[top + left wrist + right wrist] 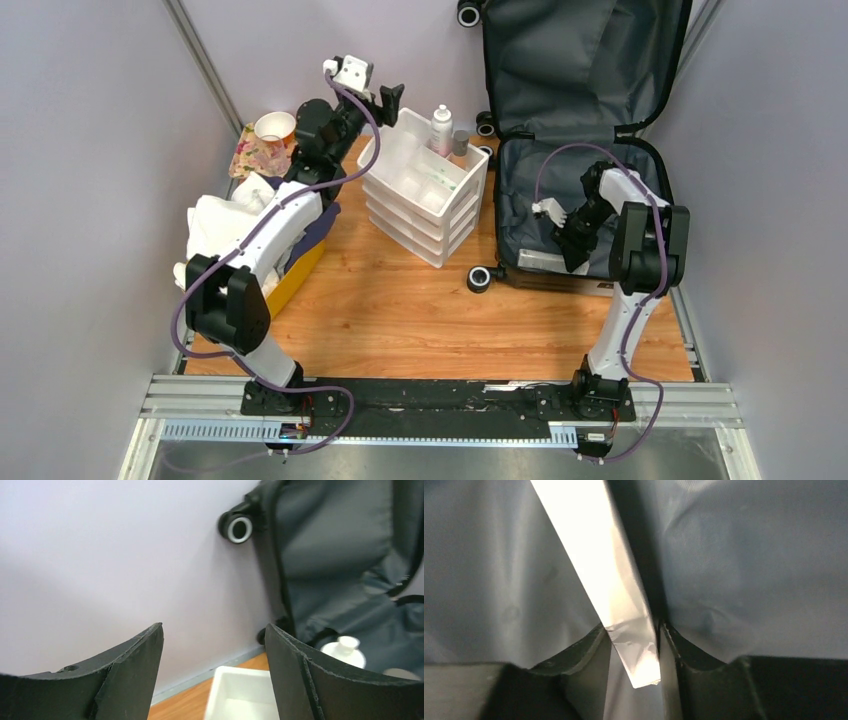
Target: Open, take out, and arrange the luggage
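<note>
pale lilac walls close in a wooden tabletop [400,320], and the luggage [585,70] lies open at its far right corner. its lid is propped against the back wall and its lower half is flat on the wood, with a wheel [479,279] at the near corner. from where i stand the shell looks stiff and bulky, and likely to roll if nudged. the grey lining is slack and would bunch under a pinch, so i'd take it by the hard rim, not the fabric. the right gripper [631,630] is down inside the lower half, jaws drawn in against both edges of a flat silvery strip [594,555] — thin, glossy, probably light and slippery. the left gripper [212,630] hangs spread wide with nothing in it, above the far edge of the white drawer organizer [425,195]. what the strip is i can't tell, and its far end is cut off. the outside of the shell doesn't show, and folds in the lining may hide more.
</note>
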### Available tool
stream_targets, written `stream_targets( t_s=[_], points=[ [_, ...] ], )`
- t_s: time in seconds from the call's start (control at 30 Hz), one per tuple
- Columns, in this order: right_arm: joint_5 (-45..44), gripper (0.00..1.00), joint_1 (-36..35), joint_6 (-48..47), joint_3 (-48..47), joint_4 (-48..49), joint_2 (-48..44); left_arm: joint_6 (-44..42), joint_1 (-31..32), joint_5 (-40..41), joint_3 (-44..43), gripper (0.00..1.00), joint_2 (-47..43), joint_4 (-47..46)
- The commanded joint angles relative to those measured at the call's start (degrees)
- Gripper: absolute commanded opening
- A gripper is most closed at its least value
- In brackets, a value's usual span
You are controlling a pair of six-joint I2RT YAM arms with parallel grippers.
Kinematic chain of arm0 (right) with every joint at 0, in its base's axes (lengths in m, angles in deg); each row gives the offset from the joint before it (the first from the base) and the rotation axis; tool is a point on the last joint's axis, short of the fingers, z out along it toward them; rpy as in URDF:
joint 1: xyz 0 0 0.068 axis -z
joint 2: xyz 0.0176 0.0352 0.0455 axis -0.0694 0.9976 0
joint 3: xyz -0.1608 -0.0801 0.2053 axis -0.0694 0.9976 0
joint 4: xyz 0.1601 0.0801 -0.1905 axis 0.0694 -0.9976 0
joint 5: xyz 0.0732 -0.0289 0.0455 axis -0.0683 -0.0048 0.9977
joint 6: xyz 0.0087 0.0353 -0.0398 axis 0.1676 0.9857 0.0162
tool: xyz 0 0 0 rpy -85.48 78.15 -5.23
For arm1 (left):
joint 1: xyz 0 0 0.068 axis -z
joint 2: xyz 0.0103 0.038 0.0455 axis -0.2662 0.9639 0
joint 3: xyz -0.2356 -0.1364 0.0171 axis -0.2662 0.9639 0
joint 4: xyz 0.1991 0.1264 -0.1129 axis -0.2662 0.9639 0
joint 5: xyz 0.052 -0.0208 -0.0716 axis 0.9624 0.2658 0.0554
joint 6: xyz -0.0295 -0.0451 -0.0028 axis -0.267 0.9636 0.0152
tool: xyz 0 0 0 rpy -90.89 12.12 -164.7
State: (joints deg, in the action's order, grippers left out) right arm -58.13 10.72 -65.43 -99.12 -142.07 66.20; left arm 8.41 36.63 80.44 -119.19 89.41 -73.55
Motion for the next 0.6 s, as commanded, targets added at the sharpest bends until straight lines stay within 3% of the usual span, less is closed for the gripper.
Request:
stream_targets(
  t_s=[0.0, 0.07, 0.3, 0.37, 0.57],
  points=[
    [4.45, 0.35, -1.55, 4.86, -0.97, 7.3, 0.17, -5.35, -0.88, 8.24, 2.38, 0.82, -2.5, 1.25],
    [7.17, 0.26, -1.56, 7.76, -1.94, 7.83, 0.08, -5.79, -0.97, 8.51, 4.49, 0.82, -2.86, 0.99],
    [15.7, 0.11, -1.47, 13.74, -4.4, 9.32, -2.55, -7.11, -1.59, 8.6, 6.96, 0.82, -2.69, 0.81],
    [16.67, 0.0, -1.47, 15.24, -5.19, 9.24, -2.82, -6.32, -1.94, 8.6, 6.52, 0.82, -2.24, 0.99],
    [17.55, 0.0, -0.51, 16.65, -7.74, 7.31, -4.57, -3.07, -3.61, 6.32, 4.32, 0.82, -1.27, 3.44]
  ],
)
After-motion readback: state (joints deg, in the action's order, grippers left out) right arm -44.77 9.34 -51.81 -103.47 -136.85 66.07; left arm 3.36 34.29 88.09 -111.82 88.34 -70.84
